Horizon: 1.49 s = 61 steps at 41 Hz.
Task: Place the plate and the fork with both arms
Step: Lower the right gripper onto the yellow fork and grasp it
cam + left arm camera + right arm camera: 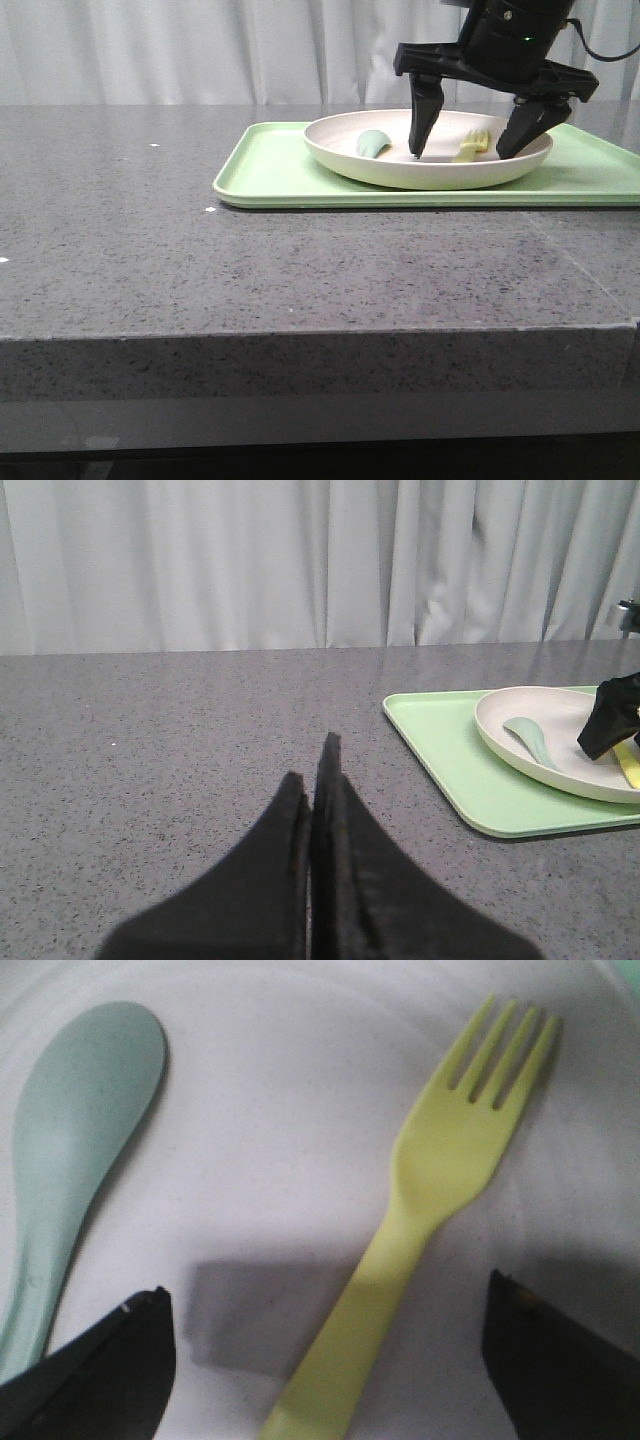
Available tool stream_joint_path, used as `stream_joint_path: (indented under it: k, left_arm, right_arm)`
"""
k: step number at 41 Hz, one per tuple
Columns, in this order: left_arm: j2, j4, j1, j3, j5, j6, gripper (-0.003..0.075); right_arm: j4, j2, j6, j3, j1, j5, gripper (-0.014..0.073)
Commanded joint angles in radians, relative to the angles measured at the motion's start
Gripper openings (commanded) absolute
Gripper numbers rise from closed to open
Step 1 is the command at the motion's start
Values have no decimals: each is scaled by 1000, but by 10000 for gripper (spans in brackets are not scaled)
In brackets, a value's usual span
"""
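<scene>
**A:** On the plate (400,168), between your right gripper's (470,150) spread fingers, lies the fork (420,1220). It rests flat, tines pointing away from the wrist, and nothing touches it yet.

**B:** How will it handle?

**A:** Light, stiff and slick, I'd judge; thin plastic lying flat gives little edge. Take it across the handle just below the neck, where both sides run nearly straight.

**B:** What else is near?

**A:** A green spoon (70,1150) lies beside it in the same plate, apart from the fork. The plate sits on a green tray (270,170) at the table's (150,250) far right.

**B:** And your left gripper (318,780)?

**A:** Pressed together, holding nothing, over bare table well left of the tray. How high it hangs, I can't quite tell.
</scene>
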State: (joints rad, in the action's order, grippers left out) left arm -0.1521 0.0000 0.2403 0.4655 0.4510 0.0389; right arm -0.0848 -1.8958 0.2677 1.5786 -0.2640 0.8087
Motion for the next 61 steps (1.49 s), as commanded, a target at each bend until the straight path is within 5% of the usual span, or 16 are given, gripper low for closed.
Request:
stream_joint_path:
  k: [1,7,23,45,54,61]
  left_arm:
    - [-10,0,-1,24,-80,11,-18]
    - [-10,0,-1,24,-80,11,-18]
    - [-10,0,-1,24,-80,11,-18]
    - [-10,0,-1,24,-80,11,-18]
    - [-10,0,-1,24,-80,11,-18]
    - [-10,0,-1,24,-80,11,-18]
  right_arm:
    - [11,45,-2,33,2,-33,643]
    - [11,45,-2,33,2,-28,615]
    - [11,45,-2,33,2,-12,168]
    - [11,45,-3,33,2,-13,123]
    - [11,47,-3,33,2,-14,-26]
    - [14,81,-3,33,5,-21,-42]
